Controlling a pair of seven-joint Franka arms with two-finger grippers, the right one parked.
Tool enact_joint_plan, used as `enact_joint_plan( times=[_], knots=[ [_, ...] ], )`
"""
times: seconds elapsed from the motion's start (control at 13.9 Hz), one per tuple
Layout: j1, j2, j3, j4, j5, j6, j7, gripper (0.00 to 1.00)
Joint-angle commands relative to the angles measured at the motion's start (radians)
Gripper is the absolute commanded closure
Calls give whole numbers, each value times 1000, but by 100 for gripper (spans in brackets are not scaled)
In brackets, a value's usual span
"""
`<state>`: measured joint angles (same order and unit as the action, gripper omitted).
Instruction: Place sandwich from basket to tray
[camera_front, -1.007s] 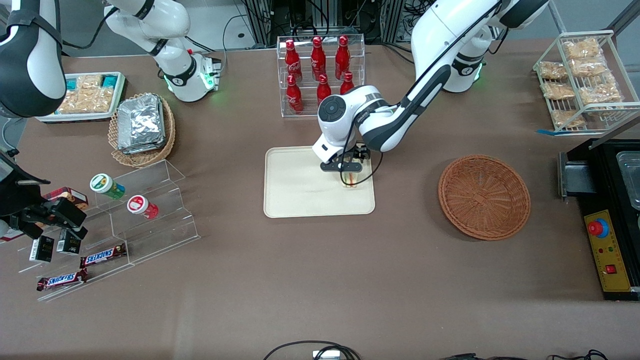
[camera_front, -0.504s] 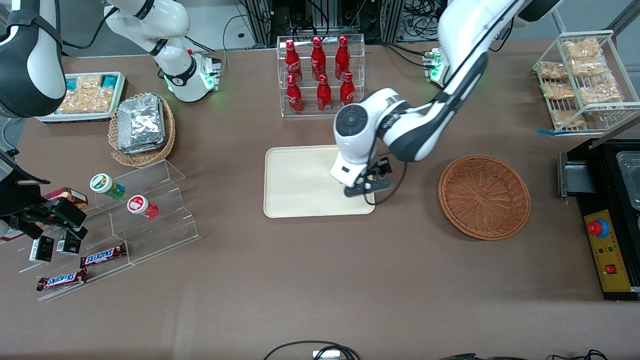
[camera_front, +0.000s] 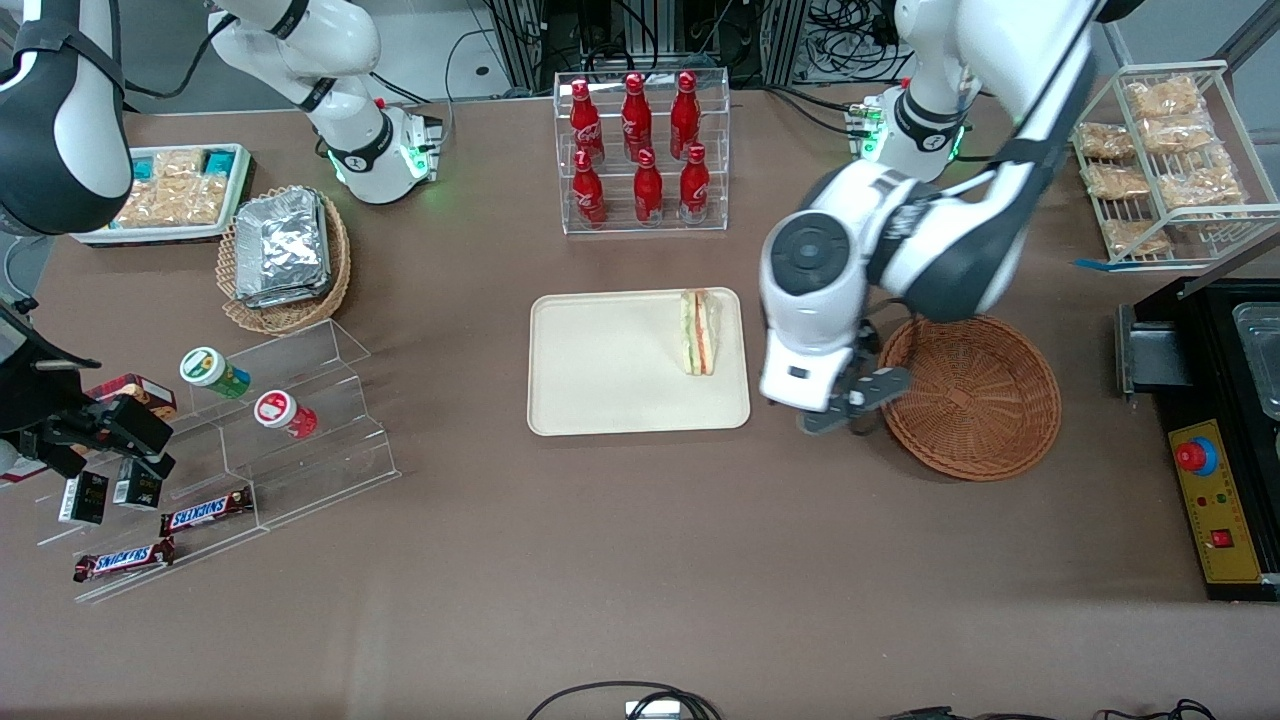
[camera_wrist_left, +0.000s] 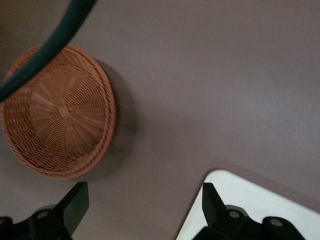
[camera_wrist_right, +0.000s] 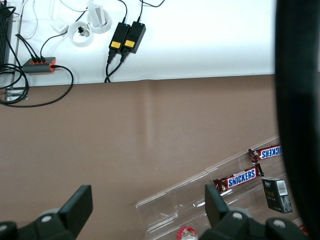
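Observation:
The sandwich (camera_front: 700, 332), a pale wedge with orange and green layers, lies on the cream tray (camera_front: 600, 365) near the tray's edge toward the working arm's end. The reddish-brown wicker basket (camera_front: 968, 392) (camera_wrist_left: 56, 111) holds nothing. My gripper (camera_front: 850, 402) (camera_wrist_left: 145, 207) hangs over bare table between tray and basket, open, with nothing between its fingers. A corner of the tray (camera_wrist_left: 260, 200) shows in the left wrist view beside one finger.
A clear rack of red bottles (camera_front: 640, 150) stands farther from the front camera than the tray. A tan basket of foil packets (camera_front: 285, 255), a white snack tray (camera_front: 175, 195) and clear steps with snacks (camera_front: 250, 430) lie toward the parked arm's end. A wire rack (camera_front: 1165, 160) and black control box (camera_front: 1215, 440) flank the basket.
The gripper has left the sandwich on the tray, risen and swung off the tray toward the basket. The sandwich, hidden half a second ago, now lies uncovered.

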<state>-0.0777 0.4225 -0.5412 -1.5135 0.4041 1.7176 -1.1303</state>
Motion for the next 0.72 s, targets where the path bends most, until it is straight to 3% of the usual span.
enact_joint_plan(
  times=[0.0, 0.22, 0.43, 0.65],
  knots=[
    [62, -56, -9, -2, -30, -55, 33, 0],
    [121, -137, 26, -13, -105, -134, 249, 0],
    [108, -260, 199, -56, -233, -139, 474, 0],
    [108, -341, 291, -77, -286, -209, 676, 0]
  ],
)
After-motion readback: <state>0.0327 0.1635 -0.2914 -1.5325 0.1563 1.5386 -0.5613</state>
